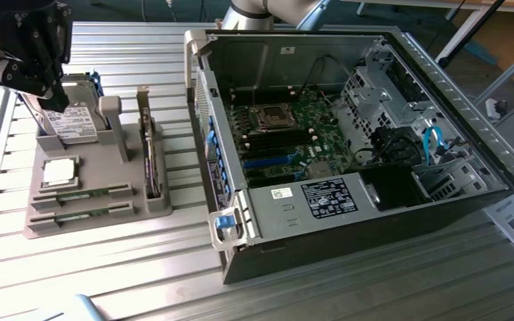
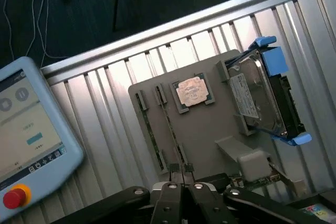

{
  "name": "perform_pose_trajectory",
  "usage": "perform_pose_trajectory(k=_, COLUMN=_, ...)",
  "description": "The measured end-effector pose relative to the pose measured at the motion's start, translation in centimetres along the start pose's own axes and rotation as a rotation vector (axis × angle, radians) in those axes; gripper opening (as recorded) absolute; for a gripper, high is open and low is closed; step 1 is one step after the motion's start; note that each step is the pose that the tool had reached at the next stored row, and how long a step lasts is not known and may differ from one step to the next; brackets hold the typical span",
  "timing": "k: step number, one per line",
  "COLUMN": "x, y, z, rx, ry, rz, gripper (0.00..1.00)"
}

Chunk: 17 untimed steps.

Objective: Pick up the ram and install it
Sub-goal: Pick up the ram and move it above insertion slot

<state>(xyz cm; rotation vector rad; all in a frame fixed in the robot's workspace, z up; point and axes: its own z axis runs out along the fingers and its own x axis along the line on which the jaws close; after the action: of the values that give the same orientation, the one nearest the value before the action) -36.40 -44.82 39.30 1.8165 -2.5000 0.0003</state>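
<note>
In the exterior view the black gripper (image 1: 58,101) hangs with its fingers pressed together and nothing between them. Its tips are in front of the upright silver hard drive (image 1: 74,126), whose white label is too small to read. Under the gripper a grey moulded holder (image 1: 118,144) sits on a ribbed aluminium table (image 1: 347,294). The ram (image 1: 83,195), a thin green stick, stands on its long edge in a slot low on the holder, well apart from the gripper. A second stick (image 1: 83,214) lies parallel just past it. A square silver processor chip (image 1: 59,172) rests between the ram and the drive. Off to the exterior view's right of the gripper stands an open black computer case (image 1: 471,127) with its green motherboard (image 1: 284,134) exposed and free room above. The white print on its black label (image 1: 330,197) cannot be read.

In the wrist view the closed gripper (image 2: 181,174) sits over the holder's edge, near one end of the ram (image 2: 169,124), seen as a slim strip between clips. Whether they touch cannot be told. Beyond the fingertips the drive carries blue plastic rails (image 2: 273,59). To one side lies a teach pendant (image 2: 52,145) with a red stop button (image 2: 14,198); the writing on its screen is illegible.
</note>
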Motion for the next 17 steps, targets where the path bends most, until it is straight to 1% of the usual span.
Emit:
perform_pose_trajectory(k=9, x=0.00, y=0.00, z=0.00, rx=0.0061, ry=0.0045, rz=-0.147, gripper=0.10)
perform_pose_trajectory(k=12, x=0.00, y=0.00, z=0.00, rx=0.0089, ry=0.0064, rz=-0.214, gripper=0.10)
perform_pose_trajectory(k=15, x=0.00, y=0.00, z=0.00, rx=0.0110, ry=0.0079, rz=-0.263, gripper=0.10)
perform_pose_trajectory(k=17, x=0.00, y=0.00, z=0.00, rx=0.0115, ry=0.0083, rz=-0.275, gripper=0.10)
